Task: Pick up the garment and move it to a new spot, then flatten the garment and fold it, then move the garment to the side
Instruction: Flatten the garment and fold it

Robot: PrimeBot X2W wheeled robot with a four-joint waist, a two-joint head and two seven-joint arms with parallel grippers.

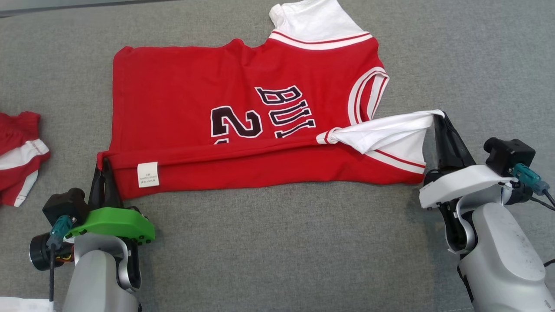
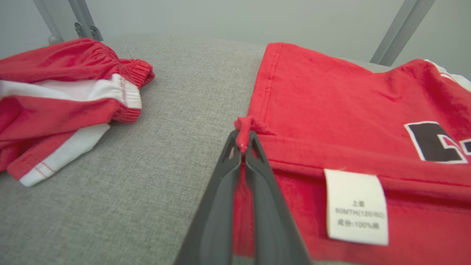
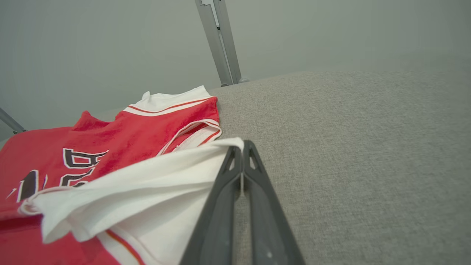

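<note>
The left gripper (image 1: 104,167) is closed, with its two dark fingers pressed together on a small bunch of red cloth at the near left corner of the basketball jersey (image 1: 195,108). In the left wrist view the pinch (image 2: 243,141) is seen at the hem corner, with the cloth gathered just above the fingertips.

The right gripper (image 1: 438,117) is likewise closed, and a white sleeve (image 1: 390,130) is held at its tip. The sleeve is drawn out taut and raised off the surface. In the right wrist view the white edge is seen clamped between the fingertips (image 3: 241,147).

The jersey is spread across the middle of a grey fabric surface (image 1: 282,247), hem to the robot's left, neck to its right. A strip along the near edge is turned over, and a white care label (image 1: 148,174) is exposed on it, near the left gripper.

A pair of red and white shorts (image 1: 17,151) is crumpled at the far left, well apart from the jersey. Metal frame posts (image 3: 220,44) are noted behind the surface.
</note>
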